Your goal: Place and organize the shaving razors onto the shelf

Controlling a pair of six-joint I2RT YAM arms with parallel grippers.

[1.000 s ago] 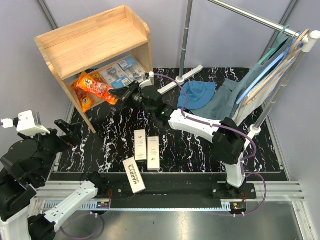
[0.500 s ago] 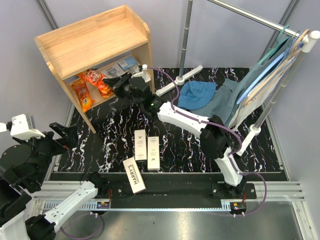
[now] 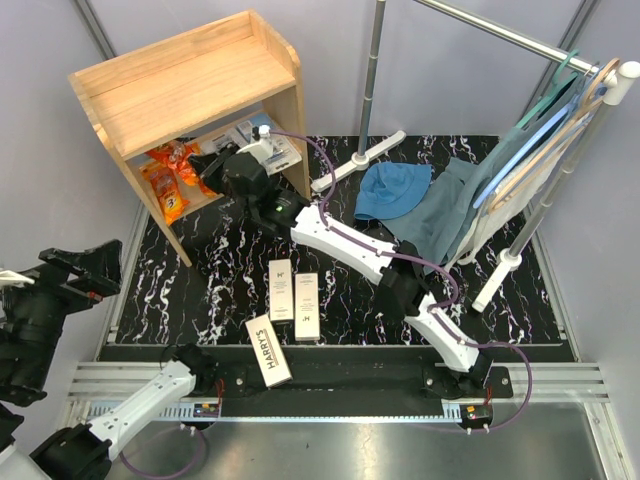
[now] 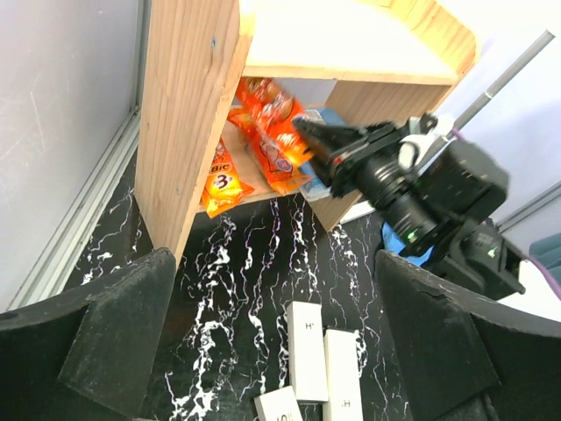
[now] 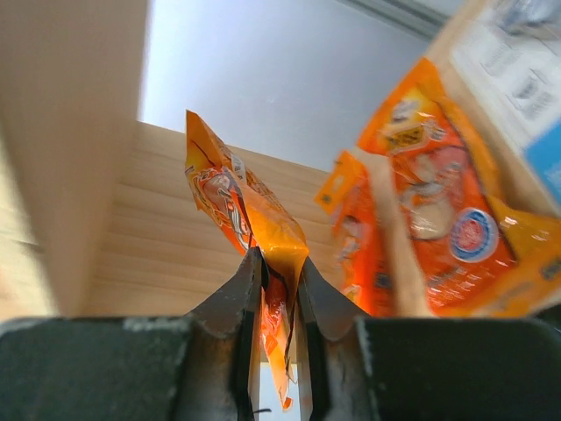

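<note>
**Right arm at the shelf.** Since the earlier views the right arm has stretched farther left, carrying its orange pack (image 5: 230, 206) from the front of the shelf (image 3: 180, 85) into the lower level. The left arm has drawn back toward the left edge of the desk (image 3: 230, 270).

The held pack is shiny and crinkled, printed orange and yellow, and stands on edge. The right gripper (image 5: 277, 263) has its jaws pressed together on the pack's lower corner.

More orange packs (image 3: 168, 195) lie on the same level, with blue blister packs (image 3: 238, 132) to their right. Three white Harry's boxes (image 3: 282, 288) lie on the desk in front of the shelf.

The right arm reaches low and long across the desk. The left gripper (image 4: 273, 263) hovers with jaws spread wide, holding nothing.
</note>
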